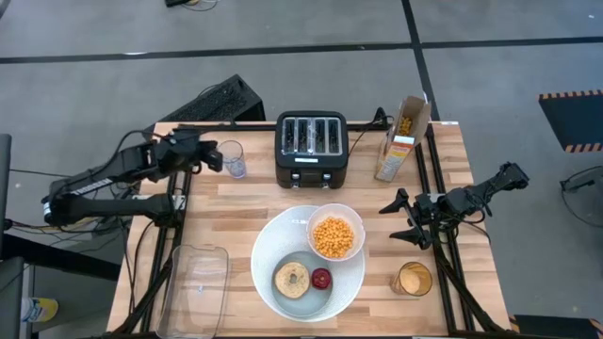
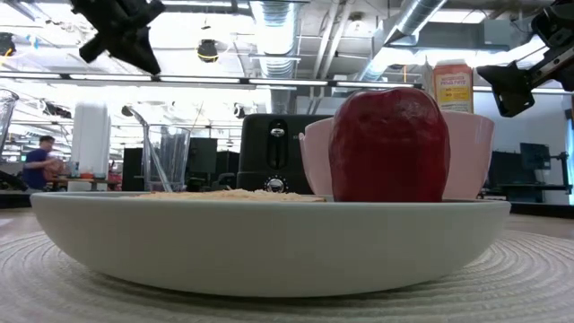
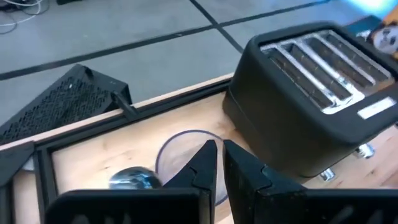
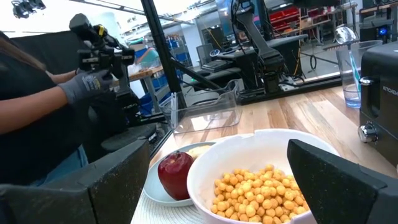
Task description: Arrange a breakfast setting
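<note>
Above the clear glass [image 1: 233, 158] holding the blue-handled spoon [image 4: 352, 59], the left gripper [image 1: 213, 156] hovered, fingers nearly closed. The plate [image 1: 271, 282] with bowl [image 1: 336, 237], bagel half [image 1: 291, 280] and apple [image 1: 321, 279] sat near. So narrow, the fingers might strike the rim and tip the glass.
</note>
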